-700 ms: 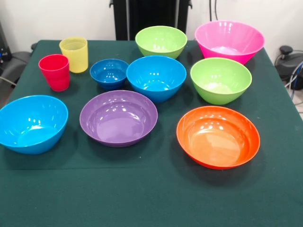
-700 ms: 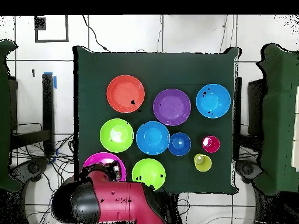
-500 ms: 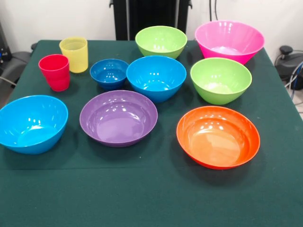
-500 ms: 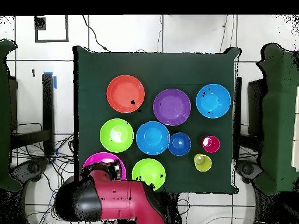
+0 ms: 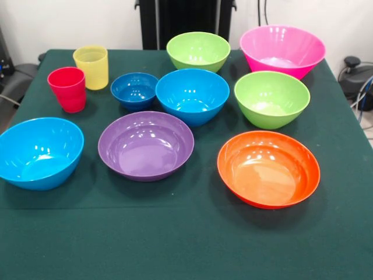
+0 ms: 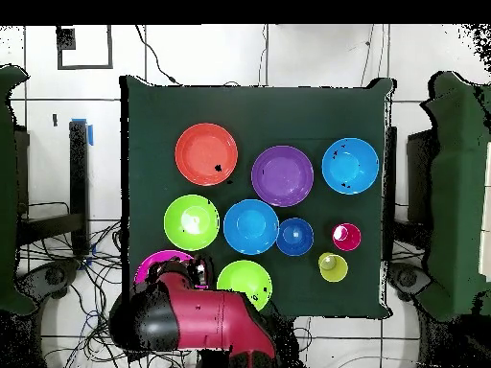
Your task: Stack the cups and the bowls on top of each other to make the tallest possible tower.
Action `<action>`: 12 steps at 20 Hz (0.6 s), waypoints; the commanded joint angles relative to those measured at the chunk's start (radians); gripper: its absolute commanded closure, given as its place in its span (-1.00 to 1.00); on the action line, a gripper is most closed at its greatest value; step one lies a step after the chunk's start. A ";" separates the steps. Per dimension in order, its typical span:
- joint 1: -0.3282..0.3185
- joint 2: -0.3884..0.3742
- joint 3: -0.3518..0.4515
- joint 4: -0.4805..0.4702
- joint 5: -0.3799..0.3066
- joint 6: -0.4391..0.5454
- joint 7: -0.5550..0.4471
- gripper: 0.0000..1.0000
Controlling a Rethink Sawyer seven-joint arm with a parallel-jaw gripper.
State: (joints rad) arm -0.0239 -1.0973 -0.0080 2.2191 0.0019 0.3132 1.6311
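The gripper (image 6: 197,271) hangs over the pink bowl (image 6: 153,262); whether it is open I cannot tell. Beside it sits a green bowl (image 6: 244,283). Likely light, stiff, slippery: grasp the rim.

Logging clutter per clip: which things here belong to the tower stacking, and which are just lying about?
Belong:
red cup
yellow cup
pink bowl
two lime green bowls
two light blue bowls
dark blue bowl
purple bowl
orange bowl

Lying about:
nothing on the green tablecloth
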 commanded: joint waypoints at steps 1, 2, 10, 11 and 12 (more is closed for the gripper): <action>-0.017 0.147 0.027 0.071 -0.040 -0.103 0.161 -1.00; -0.018 0.156 0.029 0.072 -0.042 -0.116 0.162 -1.00; -0.010 0.250 0.021 0.053 -0.061 -0.207 0.175 -1.00; -0.009 0.255 0.020 0.053 -0.060 -0.211 0.176 -1.00; -0.008 0.261 0.018 0.052 -0.060 -0.217 0.177 -1.00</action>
State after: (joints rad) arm -0.0245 -0.9424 -0.0078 2.2247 0.0027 0.1604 1.6662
